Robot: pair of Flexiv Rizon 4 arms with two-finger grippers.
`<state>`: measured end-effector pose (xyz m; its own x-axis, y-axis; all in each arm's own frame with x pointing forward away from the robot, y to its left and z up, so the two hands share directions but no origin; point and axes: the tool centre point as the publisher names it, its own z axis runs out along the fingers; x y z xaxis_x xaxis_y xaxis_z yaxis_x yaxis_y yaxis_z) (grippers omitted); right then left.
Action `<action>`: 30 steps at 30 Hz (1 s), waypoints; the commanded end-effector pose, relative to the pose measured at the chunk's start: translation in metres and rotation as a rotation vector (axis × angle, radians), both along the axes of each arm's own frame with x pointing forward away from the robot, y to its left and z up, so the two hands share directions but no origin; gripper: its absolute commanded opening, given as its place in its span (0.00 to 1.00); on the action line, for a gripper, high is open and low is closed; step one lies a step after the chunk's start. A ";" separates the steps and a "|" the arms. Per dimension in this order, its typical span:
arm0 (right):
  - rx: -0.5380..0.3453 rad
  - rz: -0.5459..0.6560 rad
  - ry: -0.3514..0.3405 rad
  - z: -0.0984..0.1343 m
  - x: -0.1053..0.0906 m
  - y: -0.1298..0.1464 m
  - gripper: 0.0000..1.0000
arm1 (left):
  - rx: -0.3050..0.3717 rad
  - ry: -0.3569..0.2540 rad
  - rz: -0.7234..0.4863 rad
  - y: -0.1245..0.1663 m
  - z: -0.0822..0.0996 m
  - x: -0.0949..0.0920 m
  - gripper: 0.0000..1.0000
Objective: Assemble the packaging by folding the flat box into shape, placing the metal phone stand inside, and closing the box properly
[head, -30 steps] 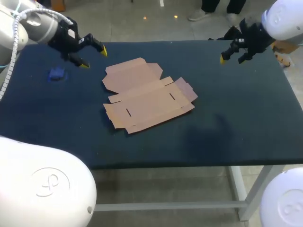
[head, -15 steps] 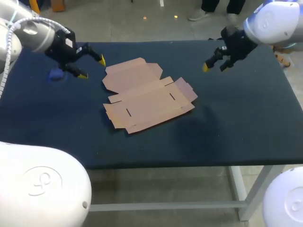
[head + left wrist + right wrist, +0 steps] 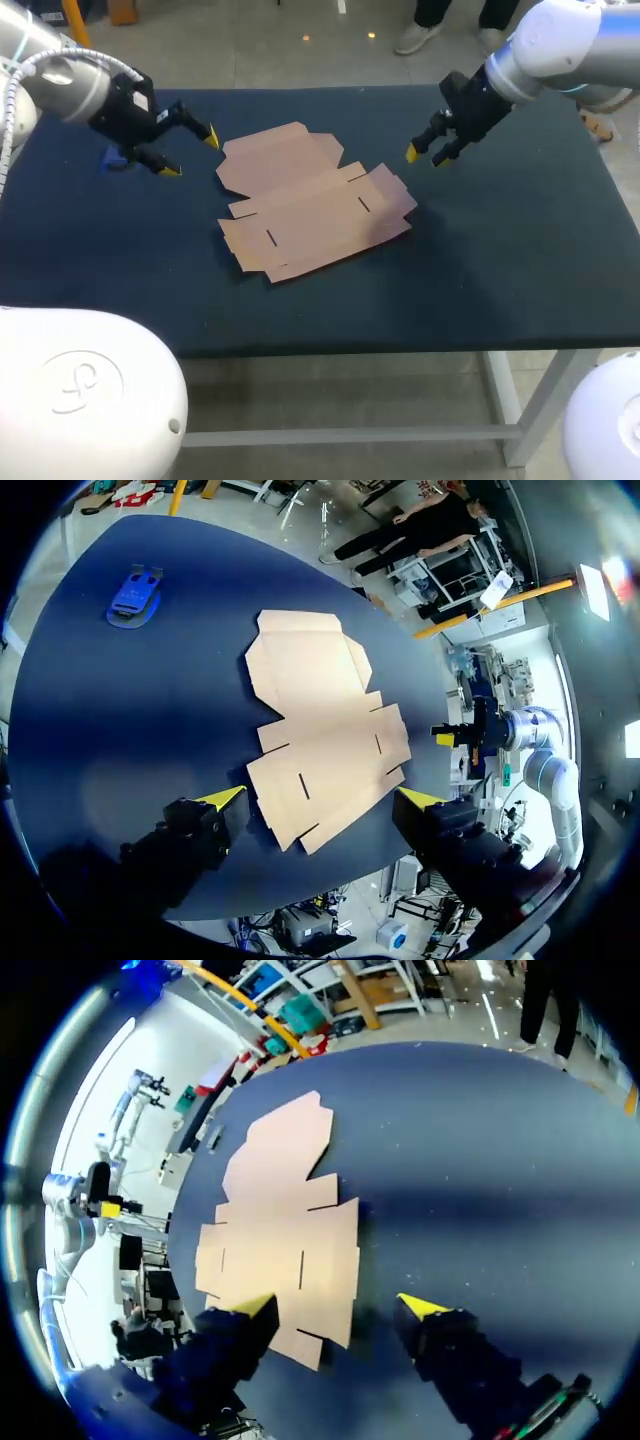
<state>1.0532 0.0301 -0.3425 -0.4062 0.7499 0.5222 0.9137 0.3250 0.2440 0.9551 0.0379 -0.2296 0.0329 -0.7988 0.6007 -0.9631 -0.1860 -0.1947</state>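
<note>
The flat cardboard box blank point(image 3: 310, 205) is laid unfolded near the middle of the dark table point(image 3: 520, 260), with nothing resting on it. Its broad slotted body is stretched from about 8 o'clock to 2 o'clock in the head view, and that is taken as the long axis. The large lid panel is pointed toward 11 o'clock.

The left gripper point(image 3: 191, 154) is held at the blank's 10 o'clock, fingers spread wide and empty. The right gripper point(image 3: 425, 156) is held at its 2 o'clock, just above the end flaps, likewise wide and empty. A small blue object point(image 3: 133, 595), probably the phone stand though it is too small to be sure, is placed well apart at 9 o'clock, beyond the left gripper.

Trouble is most likely to be caused by the sheet's flatness: no edge is offered for pinching, so the blank could be pushed across the mat rather than lifted. If one side is pressed alone, the sheet could be swung off its line, or a flap bent away from its crease.
</note>
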 end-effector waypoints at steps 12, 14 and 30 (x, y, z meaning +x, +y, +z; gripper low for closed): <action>0.047 0.110 0.199 -0.041 0.011 0.022 0.65 | 0.080 0.074 -0.051 -0.007 -0.012 -0.009 1.00; 0.060 0.113 0.204 -0.045 0.010 0.023 0.63 | 0.087 0.077 -0.056 -0.007 -0.014 -0.009 1.00; 0.082 0.139 0.275 -0.065 0.001 0.041 0.47 | 0.084 0.087 -0.049 -0.004 -0.020 -0.011 1.00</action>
